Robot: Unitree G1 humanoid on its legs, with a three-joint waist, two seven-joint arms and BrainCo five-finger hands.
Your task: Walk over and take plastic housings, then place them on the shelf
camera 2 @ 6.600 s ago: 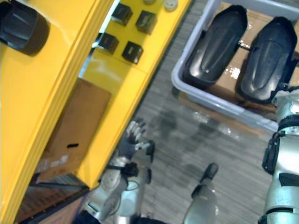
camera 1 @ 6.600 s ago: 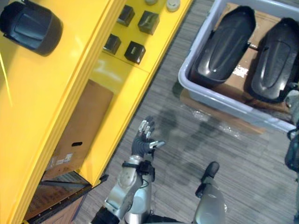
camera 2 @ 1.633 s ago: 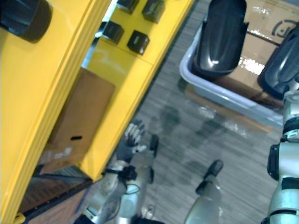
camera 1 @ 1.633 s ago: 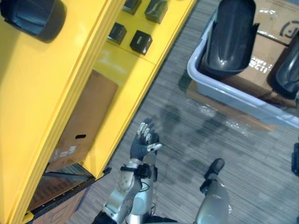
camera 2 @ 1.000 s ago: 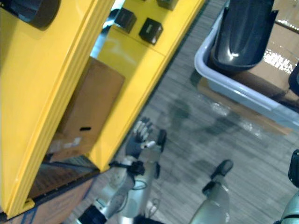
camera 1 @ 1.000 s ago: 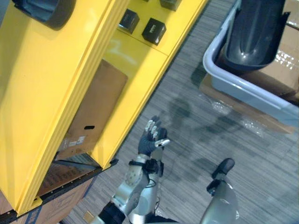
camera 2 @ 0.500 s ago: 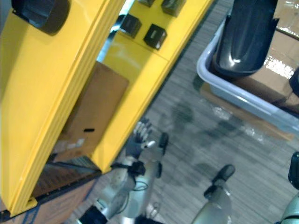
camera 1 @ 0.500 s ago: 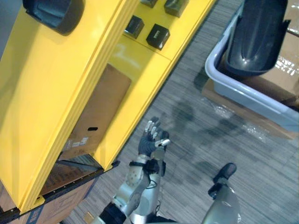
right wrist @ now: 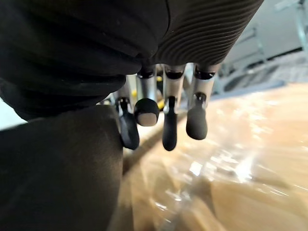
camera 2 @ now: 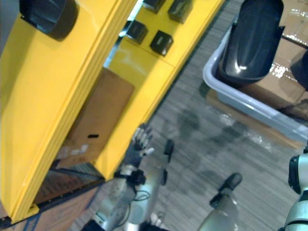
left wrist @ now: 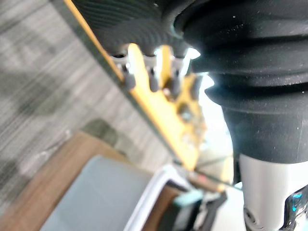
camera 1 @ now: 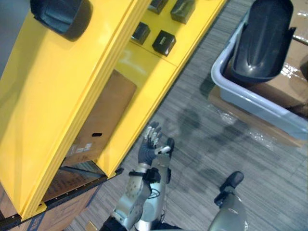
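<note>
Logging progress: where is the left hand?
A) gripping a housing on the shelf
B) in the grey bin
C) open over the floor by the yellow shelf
C: the left hand, its fingers straight and empty, is over the floor beside the yellow shelf.

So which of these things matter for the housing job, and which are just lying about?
Part of the job: black housing standing in the grey bin; second housing already on top of the yellow shelf.
Just lying about: small black boxes on a lower shelf level; cardboard box beneath that; flat cardboard under the bin.
</note>
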